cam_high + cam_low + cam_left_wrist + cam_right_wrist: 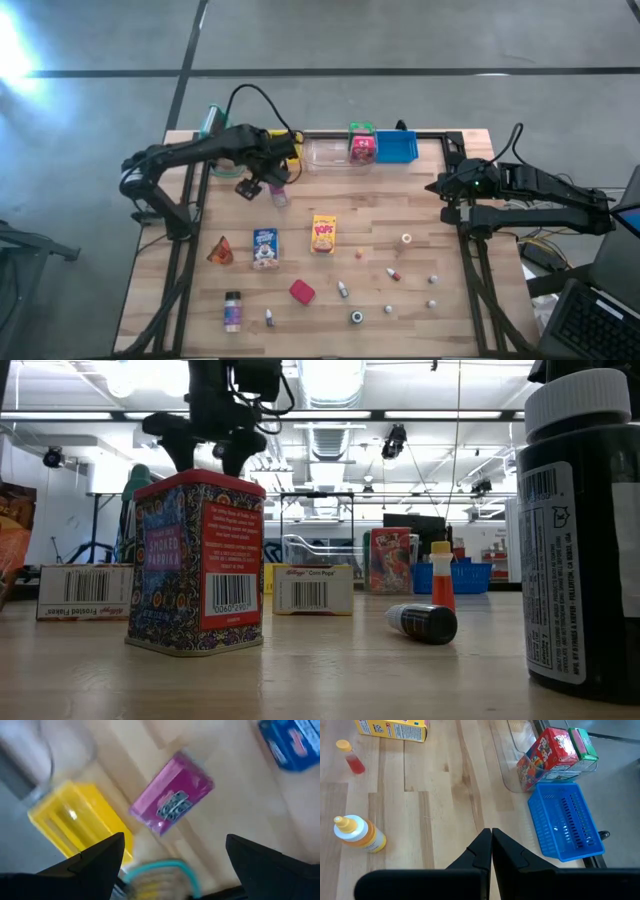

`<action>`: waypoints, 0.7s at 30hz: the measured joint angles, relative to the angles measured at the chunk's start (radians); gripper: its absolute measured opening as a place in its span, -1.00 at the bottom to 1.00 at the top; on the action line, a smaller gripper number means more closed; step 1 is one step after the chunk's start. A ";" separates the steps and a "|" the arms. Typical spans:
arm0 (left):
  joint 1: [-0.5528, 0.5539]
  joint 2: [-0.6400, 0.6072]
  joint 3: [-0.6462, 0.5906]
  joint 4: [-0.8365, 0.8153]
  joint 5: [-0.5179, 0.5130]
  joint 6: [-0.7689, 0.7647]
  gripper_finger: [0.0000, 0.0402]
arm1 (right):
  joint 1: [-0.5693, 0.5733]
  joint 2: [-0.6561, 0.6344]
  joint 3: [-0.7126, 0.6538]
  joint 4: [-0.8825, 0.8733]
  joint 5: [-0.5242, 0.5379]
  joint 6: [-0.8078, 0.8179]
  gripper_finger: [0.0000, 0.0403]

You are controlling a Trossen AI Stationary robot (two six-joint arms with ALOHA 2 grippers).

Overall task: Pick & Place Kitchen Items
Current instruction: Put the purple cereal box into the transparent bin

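Pink box under open left gripper; right arm idle

High view: the pink box lies flat on the table at about 10 o'clock, just below the yellow bin. The left gripper hovers beside it. Other groceries are scattered toward 6 o'clock. The right gripper waits at 3 o'clock.

Low view: a red tin and cereal boxes stand in front; the pink box cannot be made out.

Left wrist view: fingers spread wide, nothing between them, pink box ahead.

Right wrist view: fingers pressed together, empty.

Judgement: the box looks light, stiff cardboard, crushable; grip across its narrow sides.
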 joint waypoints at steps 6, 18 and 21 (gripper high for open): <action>-0.043 0.000 -0.029 0.085 0.000 0.237 0.72 | 0.000 0.000 0.000 0.000 0.000 0.000 -0.96; -0.059 0.010 -0.176 0.208 -0.011 0.373 0.72 | 0.000 0.000 0.000 0.000 0.000 0.000 -0.96; -0.059 0.010 -0.217 0.245 -0.013 0.398 0.72 | 0.000 0.000 0.000 0.000 0.000 0.000 -0.96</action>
